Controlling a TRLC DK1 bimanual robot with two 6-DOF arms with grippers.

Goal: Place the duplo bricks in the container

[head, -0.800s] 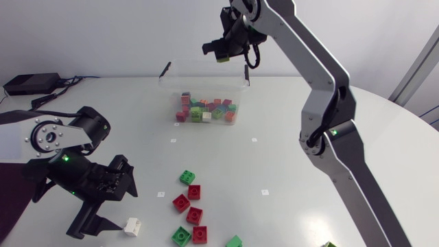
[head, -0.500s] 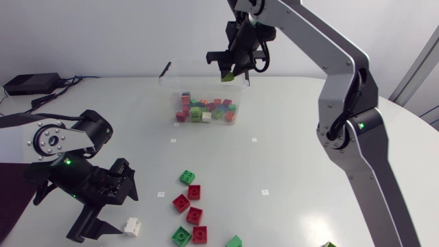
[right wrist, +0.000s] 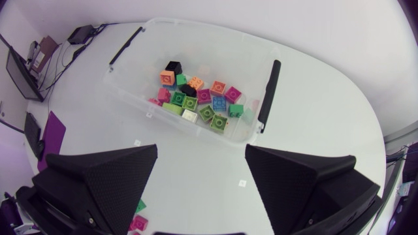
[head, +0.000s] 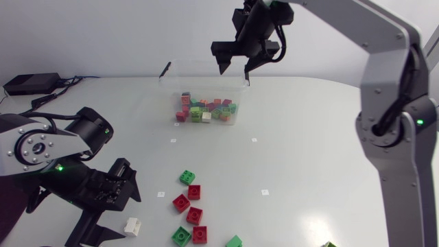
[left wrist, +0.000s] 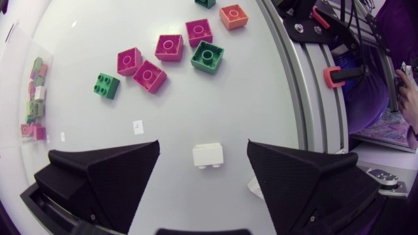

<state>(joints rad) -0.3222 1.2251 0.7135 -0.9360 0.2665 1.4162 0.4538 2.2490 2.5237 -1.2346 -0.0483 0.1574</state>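
head view puts your right hand (head: 234, 68) high over the container (head: 167, 88), fingers apart and nothing between them. below it a heap of bricks (head: 206, 110) lies on the container floor, so that share of the job is done. your left hand (left wrist: 203, 140) hangs low over the near side of the table (head: 309, 137), also spread wide, with the white brick (left wrist: 208, 155) lying between its fingers but not gripped. just past it sit the loose bricks (head: 194, 206), red and green (a couple more at the near edge). by my reckoning you're past halfway, with about ten left to carry.
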